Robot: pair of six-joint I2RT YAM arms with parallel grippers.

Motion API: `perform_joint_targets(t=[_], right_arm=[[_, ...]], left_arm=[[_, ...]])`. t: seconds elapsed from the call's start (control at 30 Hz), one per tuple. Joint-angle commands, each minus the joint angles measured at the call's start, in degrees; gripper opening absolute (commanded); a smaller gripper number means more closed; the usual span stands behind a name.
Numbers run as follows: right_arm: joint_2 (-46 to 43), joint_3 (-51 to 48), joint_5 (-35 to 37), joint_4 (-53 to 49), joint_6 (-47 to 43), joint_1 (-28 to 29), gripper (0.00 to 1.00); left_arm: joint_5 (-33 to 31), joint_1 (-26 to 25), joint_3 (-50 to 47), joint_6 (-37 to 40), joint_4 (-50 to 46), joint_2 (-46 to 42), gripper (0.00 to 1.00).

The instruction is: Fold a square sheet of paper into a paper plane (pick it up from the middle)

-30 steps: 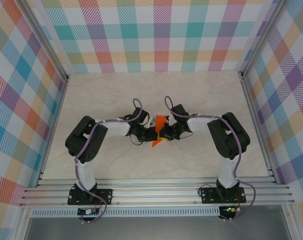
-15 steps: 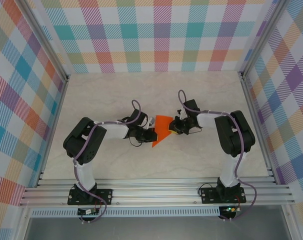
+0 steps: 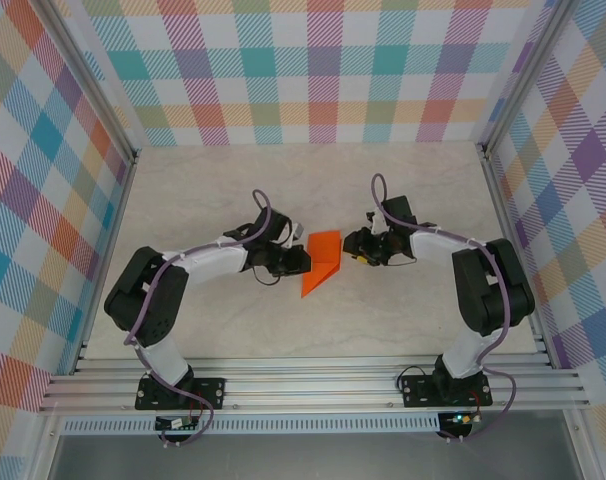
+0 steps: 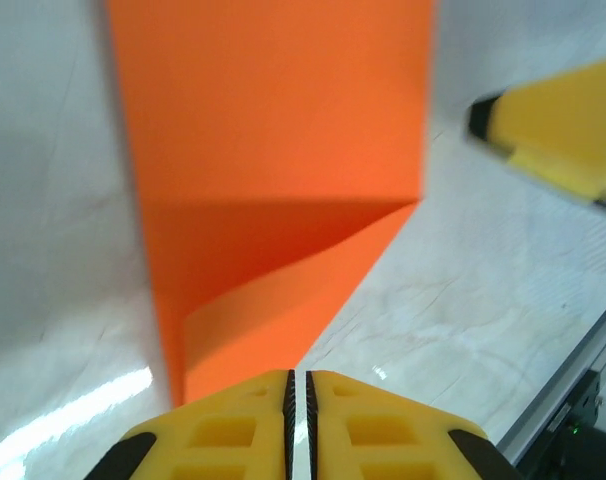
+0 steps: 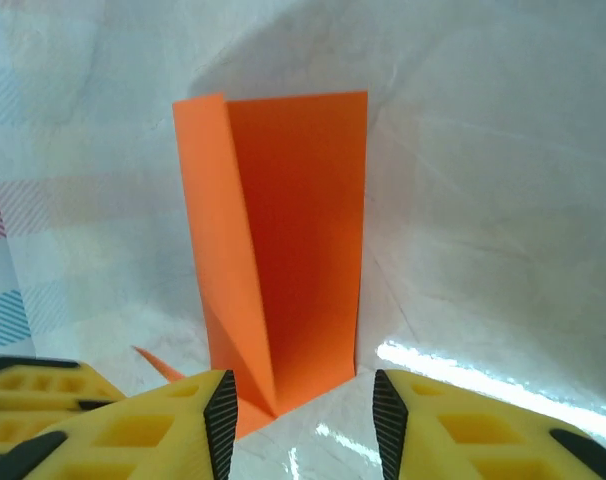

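right claw (image 3: 349, 246) has drawn back, open, off the folded orange paper (image 3: 324, 258); left claw (image 3: 302, 262) is nearly closed, raised above its edge.

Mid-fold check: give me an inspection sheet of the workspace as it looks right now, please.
Surface: pale marbled table, glossy.
Job's things: orange sheet of paper, partly folded with a diagonal crease, lying between the two hands.
Clutter: nothing seen.
Hands: left hand nearly shut above the paper's edge, not gripping it; right hand open, facing the paper.
Cables: purple cables looped along both arms, off the paper.
Surroundings: plaid walls, aluminium frame.
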Motion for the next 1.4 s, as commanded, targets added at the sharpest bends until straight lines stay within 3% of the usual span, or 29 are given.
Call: perform_joint_targets(t=[0.0, 0.47, 0.87, 1.07, 1.17, 1.37], right_arm=[[-0.1, -2.7, -3.3, 2.5, 2.3, 0.6, 0.46], [3.7, -1.5, -7.8, 7.4, 3.1, 5.4, 0.51], [6.9, 2.1, -8.7, 5.9, -4.8, 6.5, 0.52], [9.0, 4.7, -8.4, 3.8, -6.7, 6.8, 0.41], [9.6, 5.4, -7.9, 2.9, -7.2, 7.1, 0.31], [9.7, 6.0, -6.2, 1.7, -7.0, 7.5, 0.27]], left_arm=[[-1.3, 0.4, 5.3, 2.6, -4.0, 3.7, 0.13], [-4.1, 0.5, 6.9, 2.8, -3.9, 7.6, 0.08], [-4.7, 0.5, 8.7, 2.8, -4.0, 7.8, 0.10], [-6.0, 0.6, 9.4, 2.7, -7.0, 5.8, 0.18], [-7.3, 0.6, 7.8, 2.3, -6.4, 3.2, 0.29], [-7.8, 0.5, 2.5, 2.9, -5.0, -2.8, 0.38]])
